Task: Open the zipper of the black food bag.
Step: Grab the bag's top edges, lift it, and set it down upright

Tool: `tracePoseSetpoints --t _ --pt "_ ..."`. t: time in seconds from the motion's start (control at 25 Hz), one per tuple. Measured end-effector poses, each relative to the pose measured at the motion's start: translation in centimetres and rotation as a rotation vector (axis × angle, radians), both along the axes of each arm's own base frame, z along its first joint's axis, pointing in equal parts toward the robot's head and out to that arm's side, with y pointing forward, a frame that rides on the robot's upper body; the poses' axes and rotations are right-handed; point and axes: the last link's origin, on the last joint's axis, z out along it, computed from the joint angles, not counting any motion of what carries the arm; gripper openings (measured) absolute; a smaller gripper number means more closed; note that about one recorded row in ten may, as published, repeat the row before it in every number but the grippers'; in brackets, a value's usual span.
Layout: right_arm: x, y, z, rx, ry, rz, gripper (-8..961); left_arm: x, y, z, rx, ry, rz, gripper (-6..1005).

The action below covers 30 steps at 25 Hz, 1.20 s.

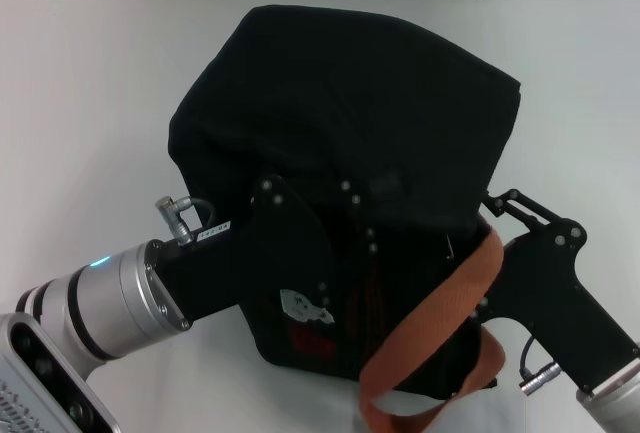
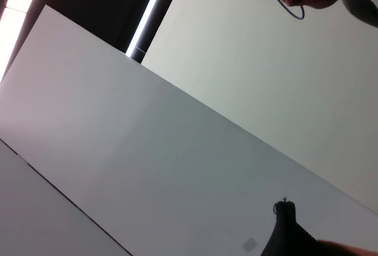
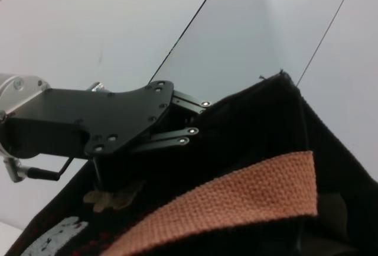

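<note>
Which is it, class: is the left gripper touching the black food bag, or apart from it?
Touching. The right wrist view shows the left gripper pressed into the black food bag at its top edge, no gap visible.

Black food bag (image 1: 350, 103) — matt cloth; strap (image 1: 440, 313) — coarse webbing.

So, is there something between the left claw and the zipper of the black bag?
Nothing separate is visible. The left claw is pressed against the front of the black food bag, near its upper edge, beside the orange strap. The zipper itself cannot be made out in the dark fabric. The right claw is at the bag's right side.
</note>
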Motion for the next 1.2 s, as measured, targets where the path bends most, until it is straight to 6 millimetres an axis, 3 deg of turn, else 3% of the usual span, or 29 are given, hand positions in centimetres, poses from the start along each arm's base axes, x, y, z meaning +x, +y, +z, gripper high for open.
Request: tracePoseSetpoints --t 0.2,0.4,0.84,0.96,1.04,1.2 --pt "-0.3 0.6 0.0 0.015 -0.016 0.015 320 0.0 -0.1 -0.1 -0.006 0.002 -0.005 86" --pt "-0.8 0.8 -0.5 0.053 -0.07 0.034 252 0.0 -0.2 -0.1 -0.008 0.003 -0.005 86" --pt "-0.8 1.1 -1.0 0.041 -0.094 0.017 3 0.1 0.0 0.0 -0.001 -0.006 0.002 87" --pt "0.1 0.2 -1.3 0.024 -0.109 -0.031 2 0.2 0.1 0.1 0.009 -0.018 0.013 86" --pt "2.0 -1.6 -1.2 0.02 -0.134 -0.114 1 0.4 0.5 0.2 0.024 -0.031 0.026 86" --pt "4.2 -3.2 -0.9 0.027 -0.168 -0.215 6 0.5 0.7 0.3 0.031 -0.04 0.031 86"
